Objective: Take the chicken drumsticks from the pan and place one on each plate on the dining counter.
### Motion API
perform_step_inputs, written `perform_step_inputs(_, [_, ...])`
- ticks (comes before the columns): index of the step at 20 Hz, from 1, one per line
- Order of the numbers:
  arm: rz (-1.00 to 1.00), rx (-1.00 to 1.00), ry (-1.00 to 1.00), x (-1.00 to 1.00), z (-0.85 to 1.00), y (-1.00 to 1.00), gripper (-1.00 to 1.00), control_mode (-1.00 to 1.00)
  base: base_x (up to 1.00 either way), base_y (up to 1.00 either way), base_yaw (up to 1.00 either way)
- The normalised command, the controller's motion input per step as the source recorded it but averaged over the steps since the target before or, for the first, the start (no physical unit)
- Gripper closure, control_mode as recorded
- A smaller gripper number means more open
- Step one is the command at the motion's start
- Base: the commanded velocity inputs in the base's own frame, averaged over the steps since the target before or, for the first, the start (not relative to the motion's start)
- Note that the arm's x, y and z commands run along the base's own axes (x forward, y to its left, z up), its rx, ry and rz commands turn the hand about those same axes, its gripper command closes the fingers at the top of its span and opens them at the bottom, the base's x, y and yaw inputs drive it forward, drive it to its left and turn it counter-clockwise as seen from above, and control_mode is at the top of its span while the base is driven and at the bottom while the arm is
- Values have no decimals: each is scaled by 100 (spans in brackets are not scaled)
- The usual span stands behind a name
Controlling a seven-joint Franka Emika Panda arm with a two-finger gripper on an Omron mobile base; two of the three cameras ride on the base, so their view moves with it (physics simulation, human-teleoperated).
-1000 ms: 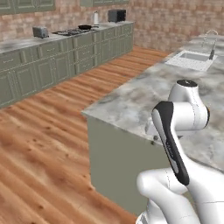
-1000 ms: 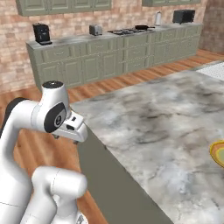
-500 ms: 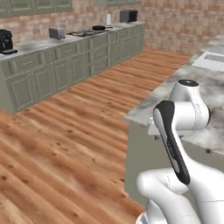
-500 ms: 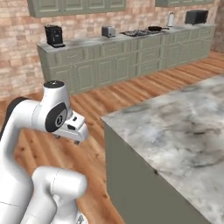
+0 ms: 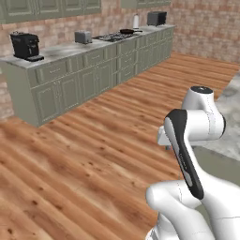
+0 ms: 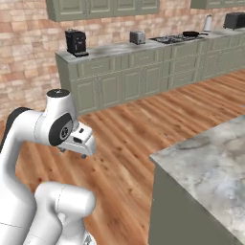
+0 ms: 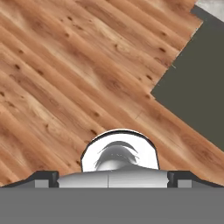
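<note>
**Gripper spread over plank floor, pan far off on the back worktop**

The gripper (image 7: pixel 112 176) points down at the floor. Its two dark tips sit wide apart with nothing between them, though they are cut off low in the hand view. Under it lies the floor (image 7: pixel 65 78), warm orange-brown wooden planks with dark knots and a streaky grain.

The dining counter (image 6: pixel 210 162) stands close beside the gripper. It is a thick slab of grey-white veined marble with a sharp corner, overhanging a flat grey-green base (image 7: pixel 197 87). The right base view crops the slab at its right and bottom edges.

The pan (image 6: pixel 190 34) is far beyond the gripper, across the floor on the black hob (image 6: pixel 171 38). It is a small, dark, round shape with a straight handle. The chicken drumsticks cannot be made out in it at this distance.

On the same pale worktop are a boxy black coffee machine (image 6: pixel 75 42) and a grey toaster (image 6: pixel 137 37).
</note>
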Motion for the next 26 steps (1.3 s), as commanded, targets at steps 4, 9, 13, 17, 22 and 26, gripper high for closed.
perform_step_inputs(4, [0,0,0,0,0,0,-100,100,100,100,-36])
perform_step_inputs(9, [0,0,0,0,0,0,-100,100,100,100,-57])
perform_step_inputs(13, [0,0,0,0,0,0,-100,100,100,99,-60])
perform_step_inputs(17, [0,0,0,0,0,0,-100,100,100,99,-56])
perform_step_inputs(22, [0,0,0,0,0,0,-100,100,100,97,-48])
perform_step_inputs(26, [0,0,0,0,0,0,-100,100,100,94,-28])
